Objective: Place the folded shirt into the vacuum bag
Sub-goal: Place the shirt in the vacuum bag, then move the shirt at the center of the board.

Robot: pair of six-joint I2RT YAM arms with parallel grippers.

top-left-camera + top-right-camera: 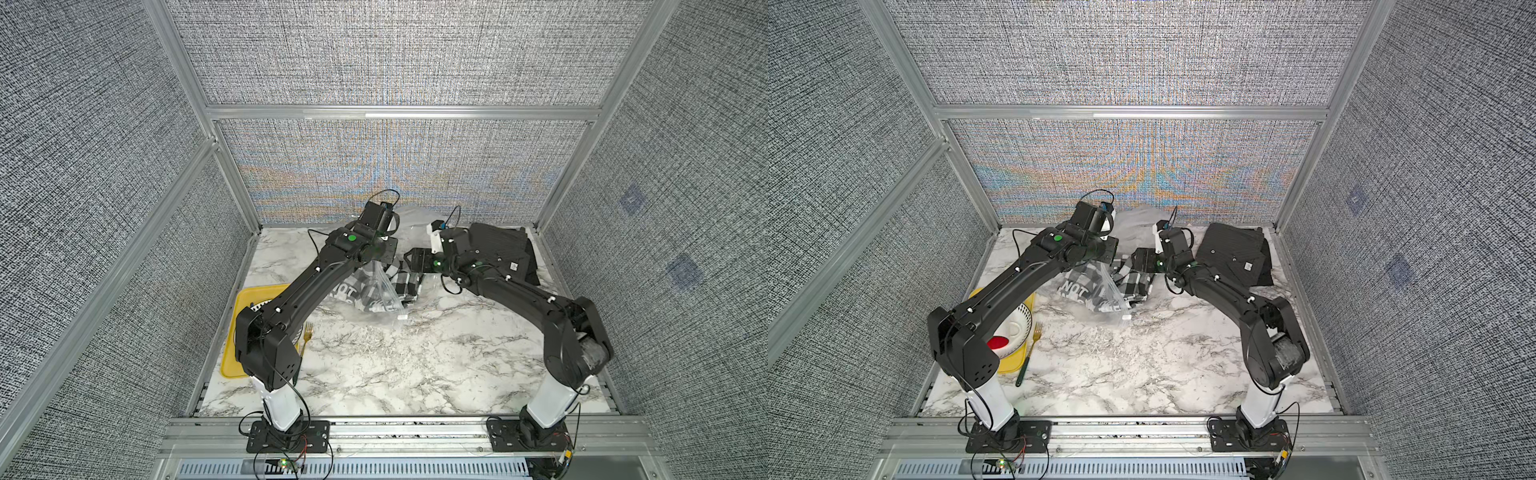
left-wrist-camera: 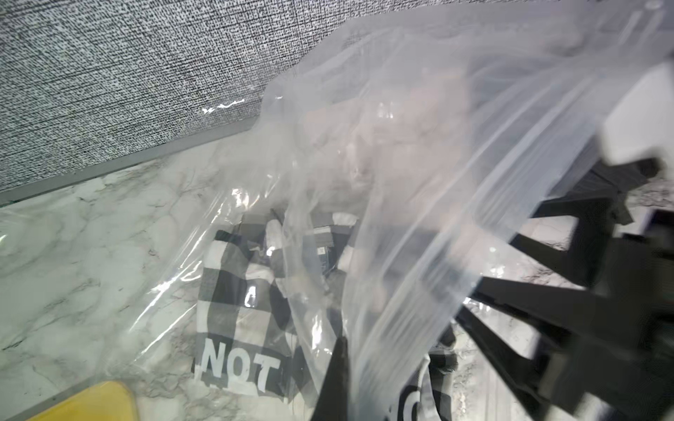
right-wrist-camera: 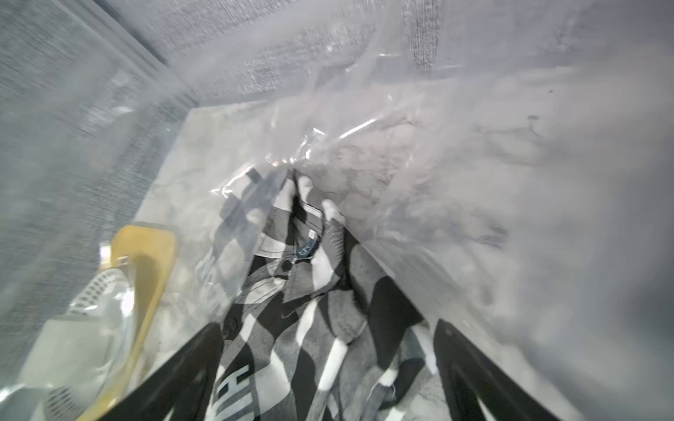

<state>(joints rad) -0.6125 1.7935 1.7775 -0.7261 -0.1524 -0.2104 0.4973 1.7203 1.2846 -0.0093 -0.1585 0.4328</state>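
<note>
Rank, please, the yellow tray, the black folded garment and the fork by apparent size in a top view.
1. yellow tray, partly hidden by the left arm
2. black folded garment; the tray lies nearer the camera, so these two are unsure
3. fork, clearly smallest

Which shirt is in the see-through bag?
The black-and-white checked shirt with white letters is inside the vacuum bag. The plain dark shirt lies bare on the table.

The black left arm (image 1: 307,282) arches forward, wrist bent steeply down, the left end effector (image 1: 376,262) clamped tight beneath it, while the black right arm (image 1: 519,295) angles inward toward the middle, the right end effector (image 3: 328,328) pointing leftward with jaws spread wide.
</note>
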